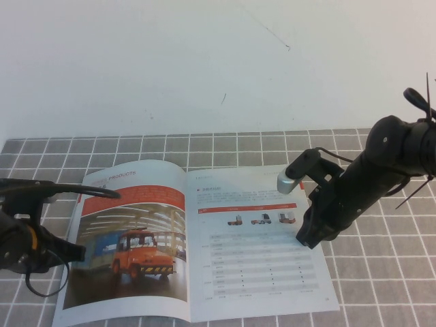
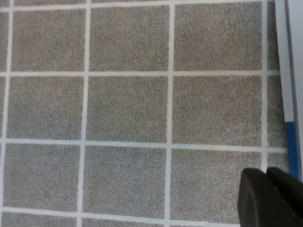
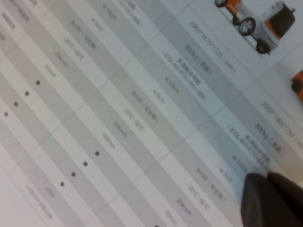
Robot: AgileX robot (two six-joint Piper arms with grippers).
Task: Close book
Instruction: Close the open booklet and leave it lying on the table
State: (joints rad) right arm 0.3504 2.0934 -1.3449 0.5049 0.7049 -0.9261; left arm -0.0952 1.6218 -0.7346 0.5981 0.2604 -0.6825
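Note:
An open book (image 1: 194, 242) lies flat on the tiled mat, an orange truck photo on its left page and tables with small vehicle pictures on its right page. My right gripper (image 1: 304, 240) is shut, its tip resting on or just above the right page near that page's outer edge. In the right wrist view the printed table of the book (image 3: 118, 118) fills the picture, with the shut fingertips (image 3: 272, 196) over it. My left gripper (image 1: 68, 252) is shut and sits low at the book's left edge. In the left wrist view its fingertips (image 2: 267, 198) hang over bare mat beside the book's edge (image 2: 291, 94).
The grey tiled mat (image 1: 381, 286) covers the table. A white wall rises behind it. A black cable loops under the left arm (image 1: 41, 289).

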